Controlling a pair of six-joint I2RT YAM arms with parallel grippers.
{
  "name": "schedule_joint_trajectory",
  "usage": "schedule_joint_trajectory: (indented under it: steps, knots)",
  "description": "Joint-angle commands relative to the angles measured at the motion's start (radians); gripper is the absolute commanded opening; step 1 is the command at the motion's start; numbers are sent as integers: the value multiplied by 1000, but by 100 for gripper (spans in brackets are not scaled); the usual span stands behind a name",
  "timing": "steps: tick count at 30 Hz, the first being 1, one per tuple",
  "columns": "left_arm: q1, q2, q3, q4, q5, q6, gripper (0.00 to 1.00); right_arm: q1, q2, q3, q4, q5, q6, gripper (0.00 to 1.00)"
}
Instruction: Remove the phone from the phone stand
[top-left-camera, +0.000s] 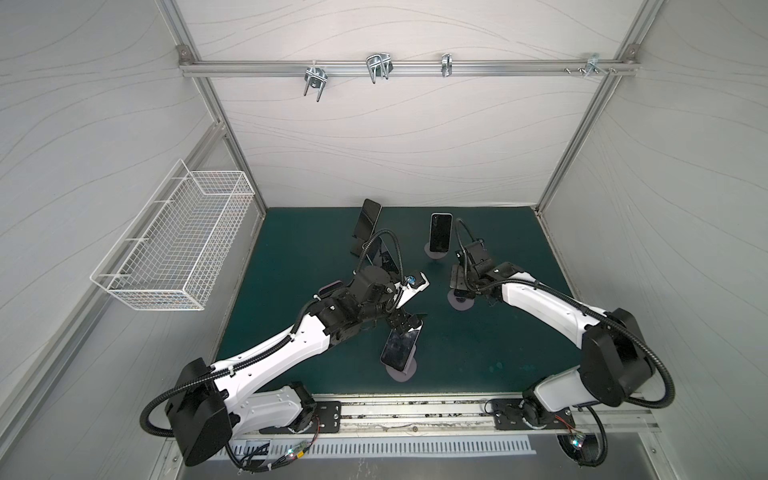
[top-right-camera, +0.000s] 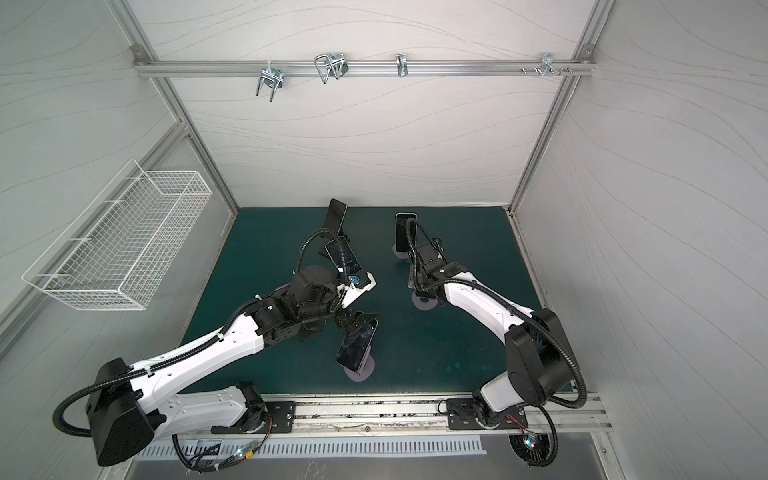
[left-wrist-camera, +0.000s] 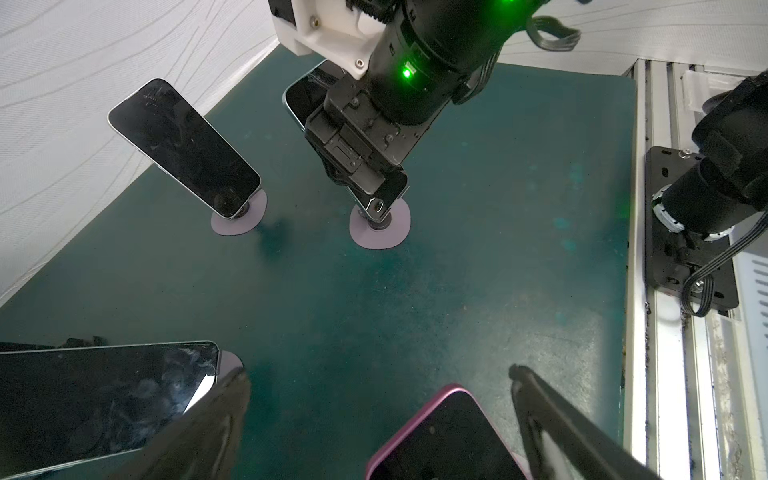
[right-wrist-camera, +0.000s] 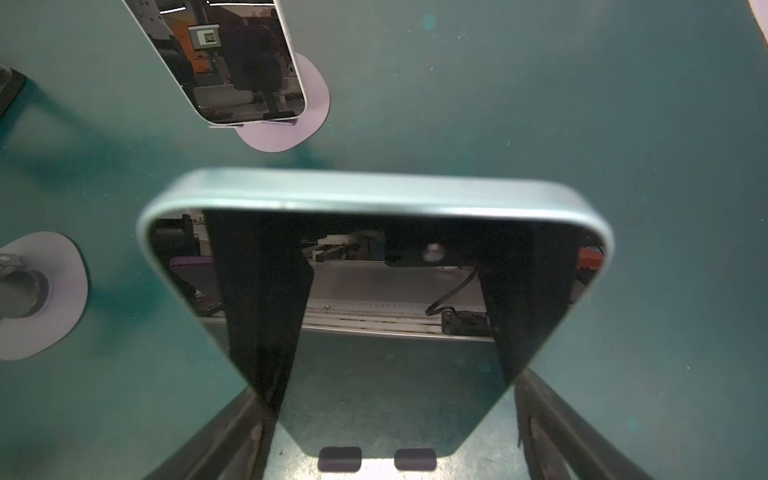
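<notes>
Lower centre, a phone (top-left-camera: 400, 348) leans on its stand (top-left-camera: 407, 371). The left gripper (top-left-camera: 407, 323) sits at its top edge, perhaps touching.

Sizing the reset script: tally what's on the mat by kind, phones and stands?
Phones: 5
Lilac-base stands: 4
Black stand: 1
Total: 10
Not counted: a pinkish edge behind the left arm, too hidden to identify.
</notes>
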Motion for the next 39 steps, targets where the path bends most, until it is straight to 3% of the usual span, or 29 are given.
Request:
schedule_joint_trajectory:
  steps: [1, 39]
  knots:
    - [-8, -2, 22, 6, -20, 27, 99, -1, -4, 6, -5, -3, 23, 89]
    - [-11, -18, 17, 3, -44, 47, 99, 3, 15, 6, 8, -9, 10, 78]
